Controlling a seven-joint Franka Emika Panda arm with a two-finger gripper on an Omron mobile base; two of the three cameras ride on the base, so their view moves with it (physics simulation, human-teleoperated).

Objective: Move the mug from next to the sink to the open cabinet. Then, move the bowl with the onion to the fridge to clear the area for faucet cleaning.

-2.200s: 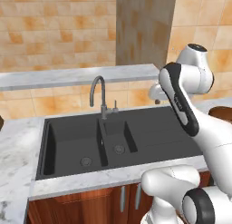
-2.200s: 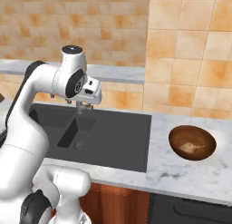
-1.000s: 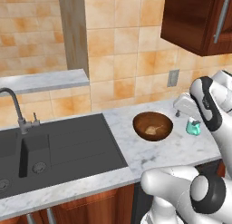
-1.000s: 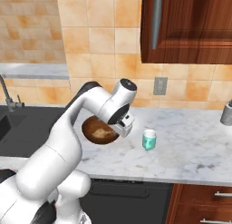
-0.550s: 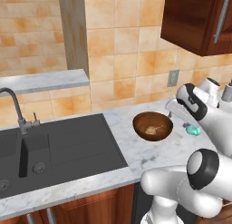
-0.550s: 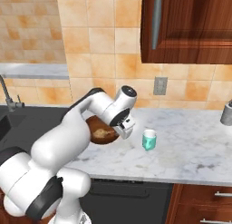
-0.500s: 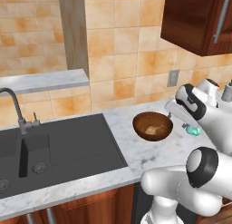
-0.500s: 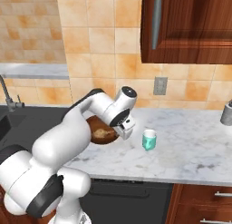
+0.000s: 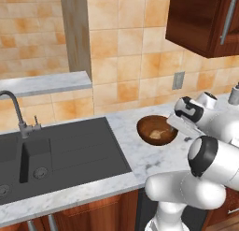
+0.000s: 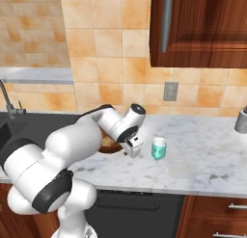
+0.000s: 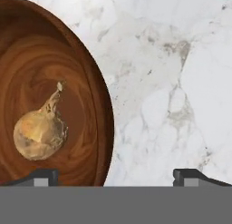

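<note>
A glossy teal mug (image 10: 158,148) stands upright; the hand view reveals the onion (image 11: 40,131) inside the bowl (image 11: 90,82), gripper (image 11: 115,175) fingers spread.

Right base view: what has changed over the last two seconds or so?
The base drove right along the counter, so the sink slid left out of centre and the mug came into view. The arm then swung down, bringing the open gripper low between bowl and mug. Nothing was grasped. Mug, bowl and onion stayed put.
</note>
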